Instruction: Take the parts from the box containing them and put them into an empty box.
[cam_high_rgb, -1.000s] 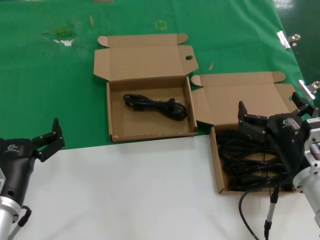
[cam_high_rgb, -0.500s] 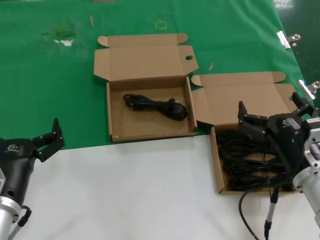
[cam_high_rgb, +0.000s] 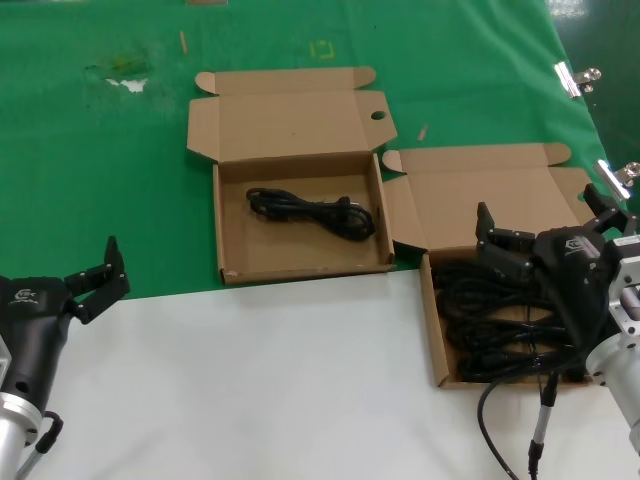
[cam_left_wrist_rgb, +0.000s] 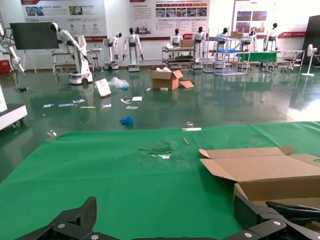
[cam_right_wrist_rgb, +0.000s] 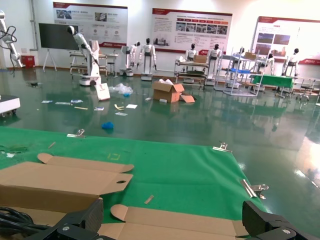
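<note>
1. Right tool (cam_high_rgb: 545, 235) hangs over the full box (cam_high_rgb: 432, 335), at the table's right edge. Its fingers are spread wide and nothing is between them.
2. The cables (cam_high_rgb: 490, 320) fill that box in a tangled black heap of overlapping coils. I cannot pick out one bundle cleanly from the head view.
3. One cable (cam_high_rgb: 312, 211) already lies in the other box (cam_high_rgb: 228, 225), which sits on the green cloth to the left, lid folded back. So that box is the target, and most of the work is still to do.
4. Left tool (cam_high_rgb: 97, 281) is parked at the near left, fingers spread, empty, well apart from both boxes.
5. Step in hand, as I judge it: lower the right tool into the heap and pinch one bundle.
6. To do it well I would aim at a top coil near the middle of the heap, not at a plug or a lone strand, and keep the fingers off the cardboard walls.
7. Risk: coils are interlaced, so a lift may drag neighbours or tug the box. I would lift slowly and watch for trailing loops.
</note>
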